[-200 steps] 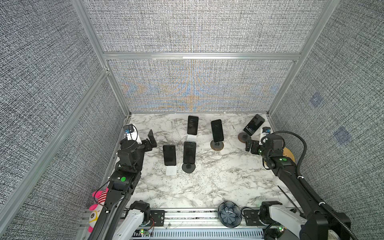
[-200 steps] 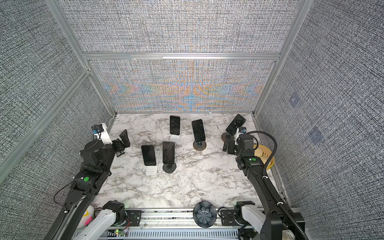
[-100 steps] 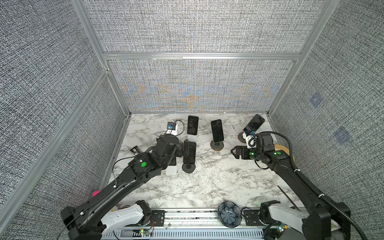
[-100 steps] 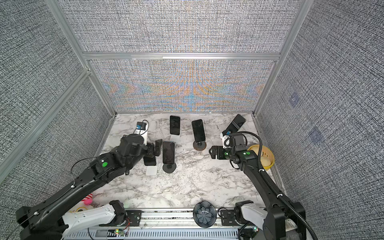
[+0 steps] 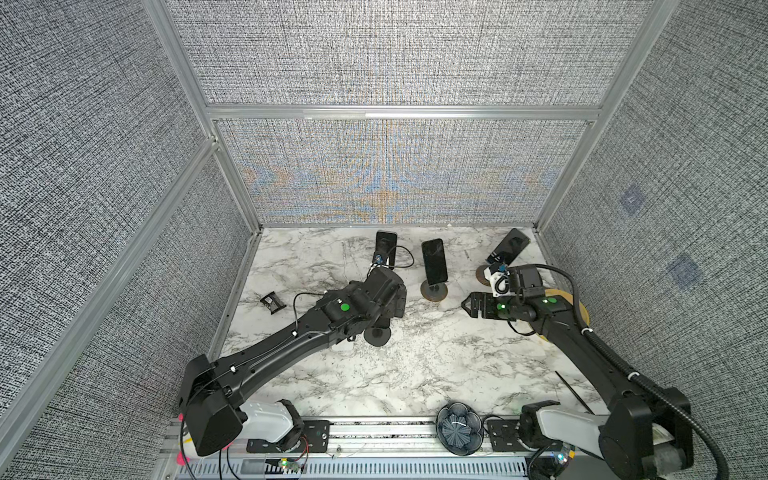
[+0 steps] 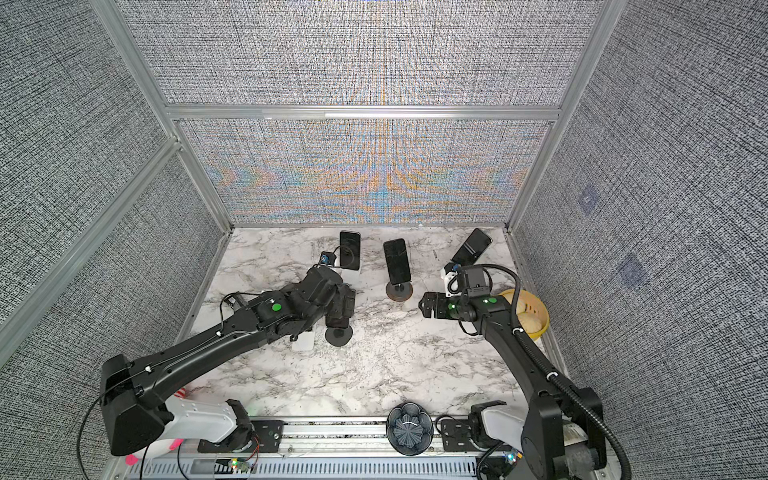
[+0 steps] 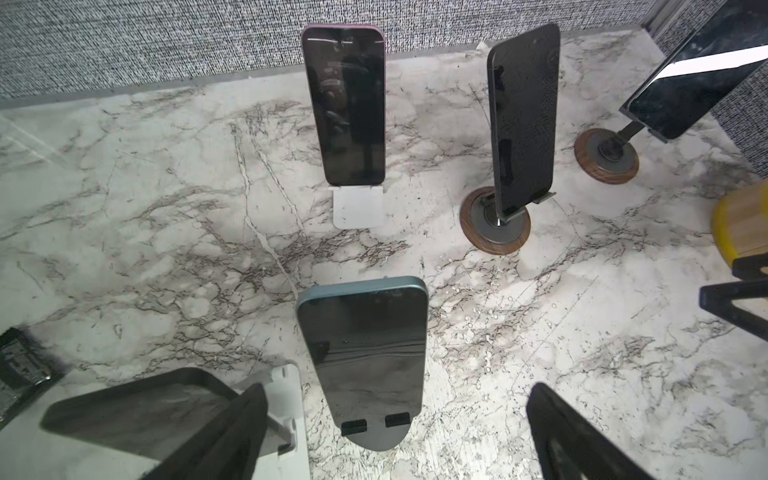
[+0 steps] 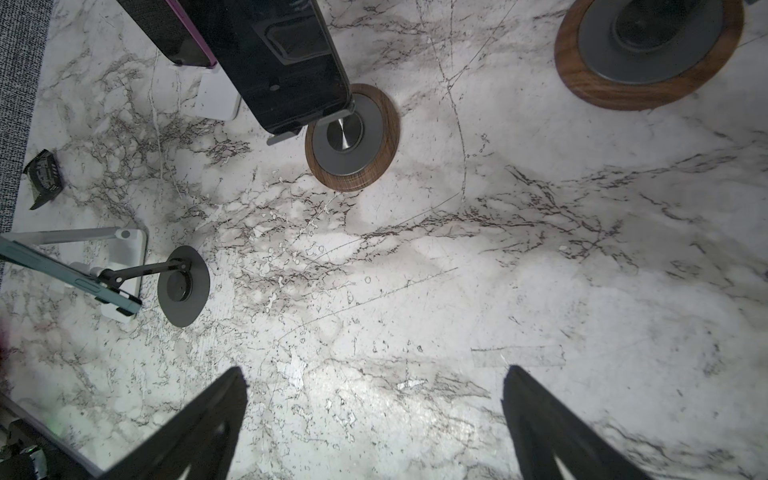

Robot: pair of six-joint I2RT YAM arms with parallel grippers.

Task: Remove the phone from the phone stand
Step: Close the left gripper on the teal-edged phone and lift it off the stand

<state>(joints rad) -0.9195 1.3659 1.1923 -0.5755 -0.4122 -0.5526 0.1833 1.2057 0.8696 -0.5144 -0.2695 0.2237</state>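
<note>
Looking down the left wrist view, you find your left hand (image 7: 397,390) released, its fingers spread to either side of the teal phone (image 7: 365,349), neither one appearing to touch it; that phone leans back on its black stand (image 7: 374,440), which sits on the marble bench (image 7: 166,208) just beside a white stand (image 7: 286,399) carrying a dark phone (image 7: 137,407); your right hand (image 8: 374,374) is released too, grasping nothing, hovering over bare bench near a wood-ringed stand (image 8: 352,137).
</note>
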